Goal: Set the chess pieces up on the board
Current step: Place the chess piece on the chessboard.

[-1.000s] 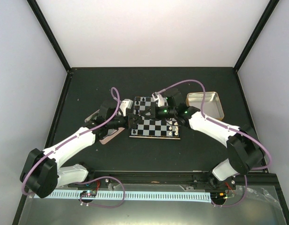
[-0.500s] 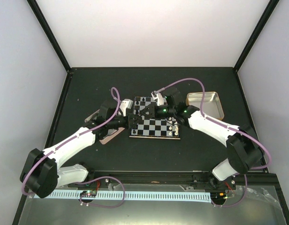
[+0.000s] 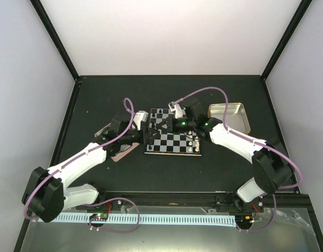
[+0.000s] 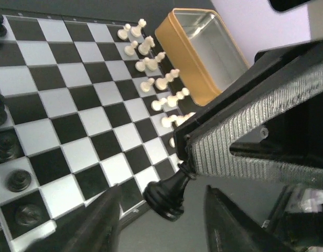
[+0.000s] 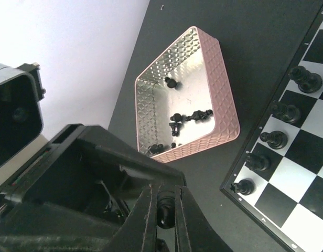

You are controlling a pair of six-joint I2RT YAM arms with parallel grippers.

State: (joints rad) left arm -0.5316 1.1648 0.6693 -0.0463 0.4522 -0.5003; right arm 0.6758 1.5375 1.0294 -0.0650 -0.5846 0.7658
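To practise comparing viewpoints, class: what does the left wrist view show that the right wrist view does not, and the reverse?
Only the left wrist: the gold-sided metal tin and the small white chess pieces. Only the right wrist: the pink ribbed square tin holding loose black pieces. Both: the black-and-silver checked board, its edge row of black pieces, and the black chess piece pinched in the right tool.
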